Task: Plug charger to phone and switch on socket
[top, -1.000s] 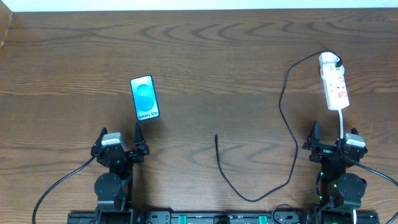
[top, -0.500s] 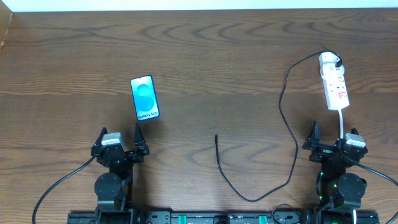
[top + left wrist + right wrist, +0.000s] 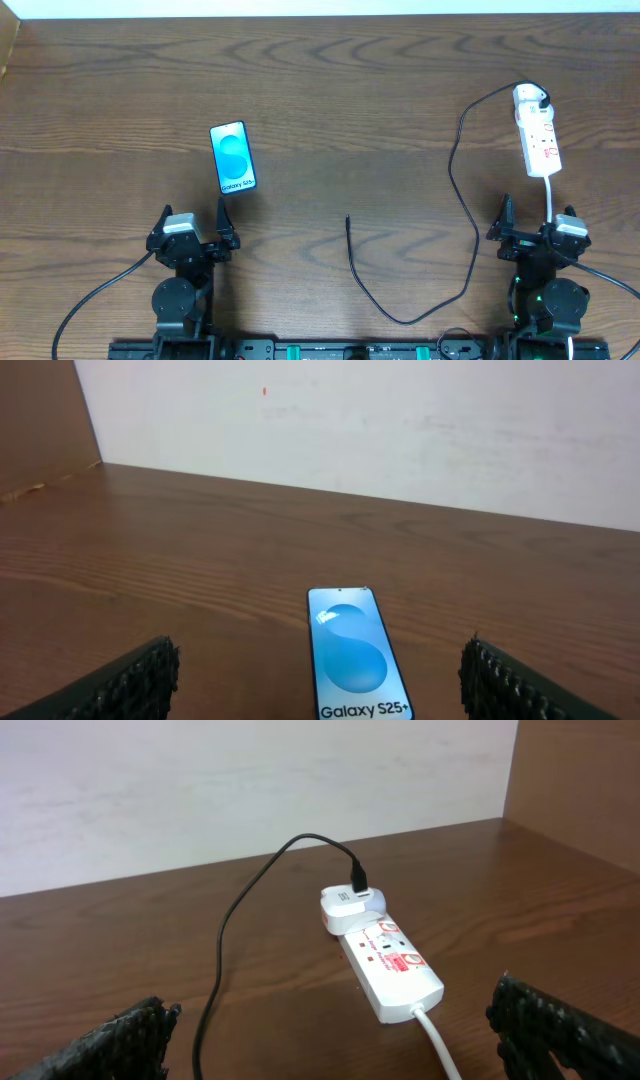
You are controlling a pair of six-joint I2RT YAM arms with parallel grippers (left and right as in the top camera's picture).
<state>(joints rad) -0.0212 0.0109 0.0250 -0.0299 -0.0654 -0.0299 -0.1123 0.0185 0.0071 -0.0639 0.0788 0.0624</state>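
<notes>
The phone [image 3: 233, 158] lies flat on the table at left, blue screen up; it also shows in the left wrist view [image 3: 357, 655], just ahead of my left gripper. The white socket [image 3: 537, 131] lies at the right; it also shows in the right wrist view [image 3: 385, 955]. The black charger cable [image 3: 468, 215] runs from a white adapter at the socket's far end down to a free tip [image 3: 347, 219] near the table's middle. My left gripper [image 3: 193, 232] is open and empty. My right gripper [image 3: 531, 228] is open and empty, just short of the socket.
The socket's white cord [image 3: 552, 198] runs toward my right arm [image 3: 437, 1038]. A pale wall stands at the table's far edge [image 3: 350, 430]. Brown side panels stand at the far left [image 3: 40, 420] and far right [image 3: 580, 780].
</notes>
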